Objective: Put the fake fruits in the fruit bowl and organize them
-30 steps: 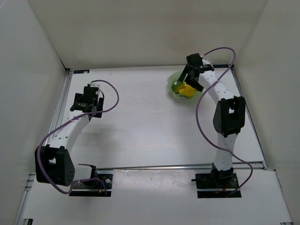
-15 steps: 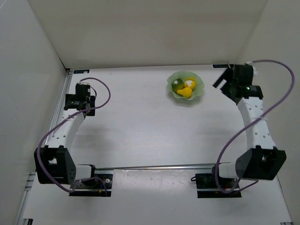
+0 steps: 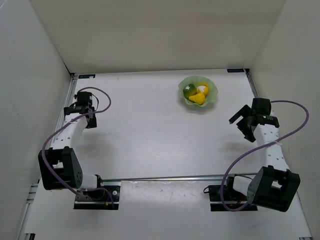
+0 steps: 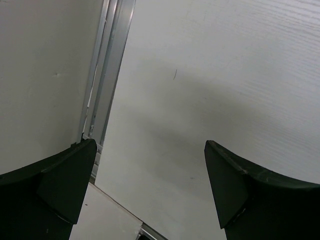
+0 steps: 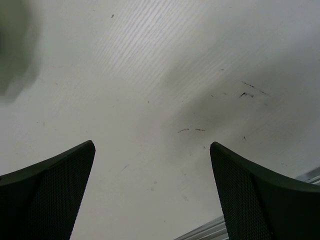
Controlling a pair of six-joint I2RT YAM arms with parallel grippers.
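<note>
Both arms are retreating from the fruit bowl (image 3: pixel 213 89), right gripper (image 3: pixel 242 126) and left gripper (image 3: pixel 81 106) hanging spread and empty. All three fake fruits (image 3: pixel 196 93) are sitting inside it, so seemingly only parking the arms is remaining.

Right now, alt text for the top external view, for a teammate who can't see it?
Three fake fruits, two yellow and one dark green, sit in the green scalloped fruit bowl near the back edge of the table, right of centre. Both arms sit at the sides, left gripper and right gripper empty, clear of the bowl.
</note>
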